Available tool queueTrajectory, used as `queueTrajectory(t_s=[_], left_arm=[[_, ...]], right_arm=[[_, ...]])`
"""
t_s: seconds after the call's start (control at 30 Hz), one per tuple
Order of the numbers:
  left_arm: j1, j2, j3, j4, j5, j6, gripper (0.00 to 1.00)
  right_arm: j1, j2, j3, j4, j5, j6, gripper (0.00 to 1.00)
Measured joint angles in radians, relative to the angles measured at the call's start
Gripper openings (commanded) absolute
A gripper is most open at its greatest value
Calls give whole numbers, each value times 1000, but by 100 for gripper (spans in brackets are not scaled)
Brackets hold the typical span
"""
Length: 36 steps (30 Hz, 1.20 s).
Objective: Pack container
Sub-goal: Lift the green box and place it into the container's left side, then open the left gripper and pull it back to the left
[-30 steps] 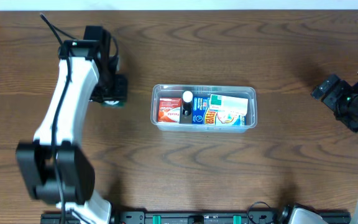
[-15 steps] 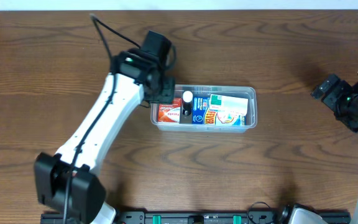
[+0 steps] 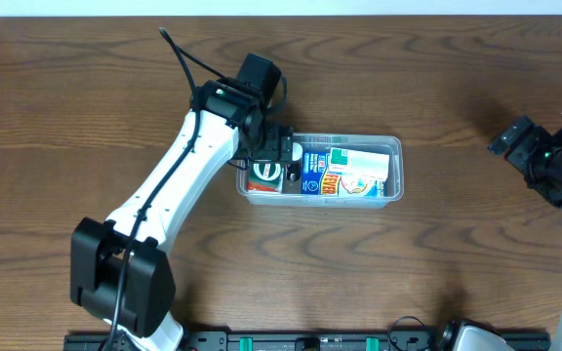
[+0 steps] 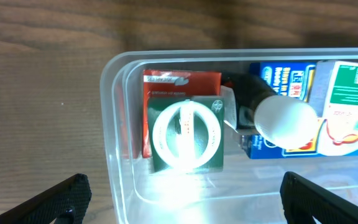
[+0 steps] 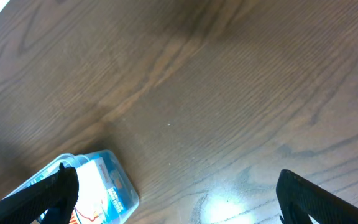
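Note:
The clear plastic container (image 3: 320, 198) lies at the table's middle and holds several small boxes. In the left wrist view its rim (image 4: 114, 124) curves round a green box with a white ring (image 4: 185, 134), which lies on a red box (image 4: 166, 84). Beside them are a black bottle with a white cap (image 4: 284, 121), a blue box (image 4: 284, 74) and a white-and-green box (image 4: 353, 93). My left gripper (image 4: 182, 199) is open and empty above the container's left end (image 3: 273, 156). My right gripper (image 5: 178, 193) is open and empty, far right (image 3: 527, 156).
Brown wooden table all round the container. The right wrist view shows the container's right end (image 5: 126, 196) at lower left and bare wood elsewhere. The left arm's white links stretch from the front left toward the container.
My left arm swung right from the table's left part to the container's left end. The green box now lies in the container and the left gripper is open. The right arm has not moved.

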Motion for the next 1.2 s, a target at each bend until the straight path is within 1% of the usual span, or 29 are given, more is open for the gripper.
queueTrajectory(t_s=[0.17,0.3,0.47,0.6,0.73,0.9,1.2], left_arm=[[14,-90,0,-3,5,0,98],[66,-207,3,-23,5,0,98],[214,-340,10,-61,-19,21,98],[334,-408,15,-113,-34,51,98],[414,-431,16,-183,-75,93,98],[473,-429,16,-213,-148,114,98],[481,-429,16,-214,-181,121,98]], right_arm=[[0,0,0,0,0,0,99],[0,0,0,0,0,0,99],[0,0,0,0,0,0,99],[0,0,0,0,0,0,99],[0,0,0,0,0,0,99],[0,0,0,0,0,0,99],[0,0,0,0,0,0,99]])
